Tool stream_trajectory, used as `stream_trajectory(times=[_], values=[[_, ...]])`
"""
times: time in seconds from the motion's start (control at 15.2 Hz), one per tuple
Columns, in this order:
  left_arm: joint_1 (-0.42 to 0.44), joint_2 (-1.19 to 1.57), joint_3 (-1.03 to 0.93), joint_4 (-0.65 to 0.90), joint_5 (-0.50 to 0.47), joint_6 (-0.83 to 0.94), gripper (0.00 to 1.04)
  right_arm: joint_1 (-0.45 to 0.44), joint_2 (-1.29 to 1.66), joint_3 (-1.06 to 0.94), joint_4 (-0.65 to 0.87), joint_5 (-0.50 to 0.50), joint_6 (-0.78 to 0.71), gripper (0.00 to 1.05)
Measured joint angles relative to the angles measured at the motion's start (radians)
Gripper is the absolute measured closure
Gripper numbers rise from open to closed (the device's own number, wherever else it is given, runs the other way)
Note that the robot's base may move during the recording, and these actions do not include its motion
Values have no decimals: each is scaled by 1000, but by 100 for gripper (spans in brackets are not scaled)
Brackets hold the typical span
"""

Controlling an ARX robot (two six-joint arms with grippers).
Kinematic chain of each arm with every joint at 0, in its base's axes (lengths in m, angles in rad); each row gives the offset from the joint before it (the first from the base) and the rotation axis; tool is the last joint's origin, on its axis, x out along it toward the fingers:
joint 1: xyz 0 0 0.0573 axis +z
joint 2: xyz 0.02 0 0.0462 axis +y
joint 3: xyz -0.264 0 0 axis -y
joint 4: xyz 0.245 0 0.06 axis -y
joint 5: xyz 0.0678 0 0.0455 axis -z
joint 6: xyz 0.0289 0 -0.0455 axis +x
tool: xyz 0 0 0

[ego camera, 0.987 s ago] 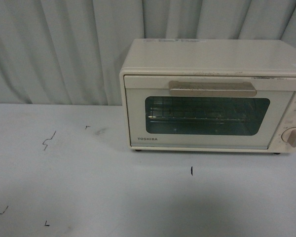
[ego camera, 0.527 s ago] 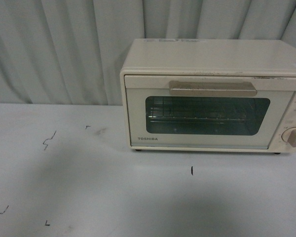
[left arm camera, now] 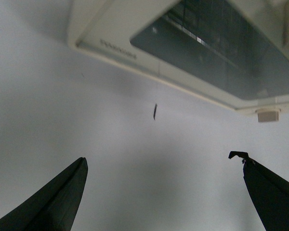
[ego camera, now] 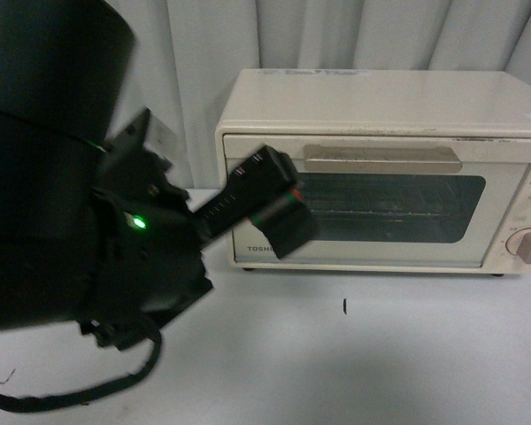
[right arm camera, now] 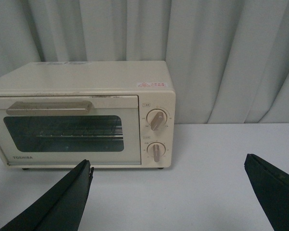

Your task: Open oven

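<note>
A pale, matte white bench fills the lower half of the front view. Its surface is lightly scuffed and falls into shade toward the near edge. A short black vertical tick mark sits on it near the middle, and the left wrist view shows this tick as a slim dark dash. A fainter thin scribble lies toward the bench's near left corner. Behind the bench hangs a grey-white curtain in soft vertical folds. It reaches down to the bench's far edge and spans the whole backdrop in the right wrist view.
</note>
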Motion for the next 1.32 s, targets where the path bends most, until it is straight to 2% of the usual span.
stream_trajectory(times=[0.2, 0.53, 0.92, 1.32], values=[[-86, 142, 20, 71, 38, -183, 7, 0, 0, 0, 0, 0, 0, 6], [-99, 307, 58, 137, 2, -340, 7, 0, 0, 0, 0, 0, 0, 6], [-111, 372, 87, 132, -51, -448, 7, 0, 0, 0, 0, 0, 0, 6], [-127, 405, 124, 130, -44, -465, 7, 0, 0, 0, 0, 0, 0, 6]])
